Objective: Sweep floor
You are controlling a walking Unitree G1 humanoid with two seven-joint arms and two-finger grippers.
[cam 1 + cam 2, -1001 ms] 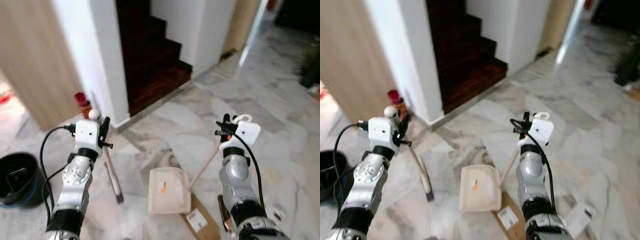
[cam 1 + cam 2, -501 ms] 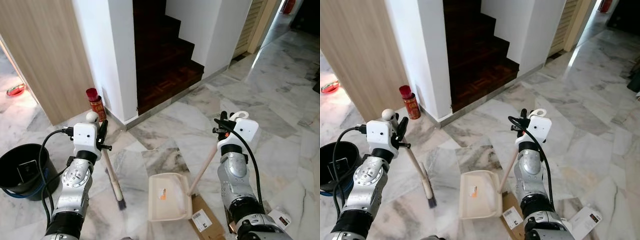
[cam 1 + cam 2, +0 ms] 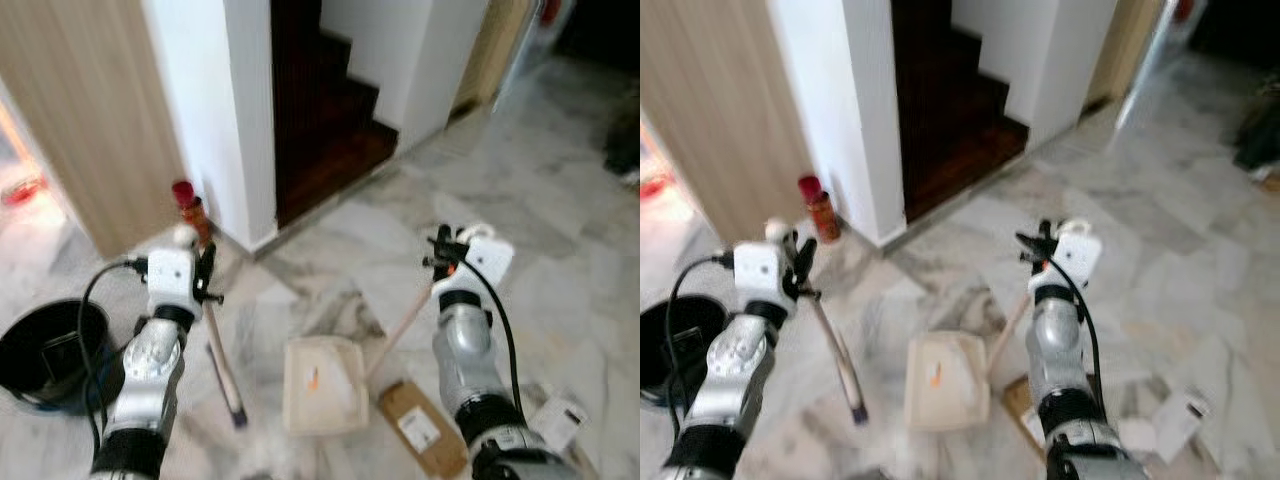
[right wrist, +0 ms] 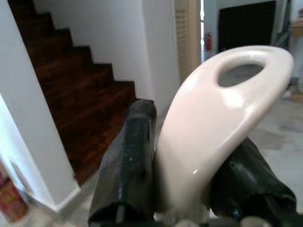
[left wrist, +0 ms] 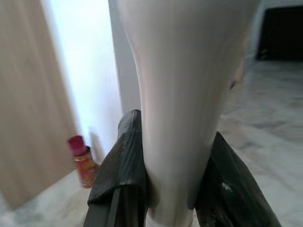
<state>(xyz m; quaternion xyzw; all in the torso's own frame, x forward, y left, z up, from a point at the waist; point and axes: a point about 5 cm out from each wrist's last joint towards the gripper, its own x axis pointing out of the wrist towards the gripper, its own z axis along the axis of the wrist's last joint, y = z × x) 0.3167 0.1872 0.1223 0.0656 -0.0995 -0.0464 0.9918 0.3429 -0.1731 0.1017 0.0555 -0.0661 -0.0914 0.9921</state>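
Head views are a bit blurry, but the robot stands on a marble floor facing a dark wooden staircase. The left gripper has its jaws clamped on the pale handle of a broom, whose dark bristle end rests on the floor near the robot's left side. The right gripper squeezes the looped cream handle of a dustpan, and the pan itself sits flat on the floor between the two arms.

The wrist views show the grips up close; the head views show the rest. There's a small orange bit in the dustpan. A black bucket sits on the far left; whatever's inside it is too blurred to tell. A red-capped bottle stands by the white wall corner, and a cardboard piece lies just right of the pan.
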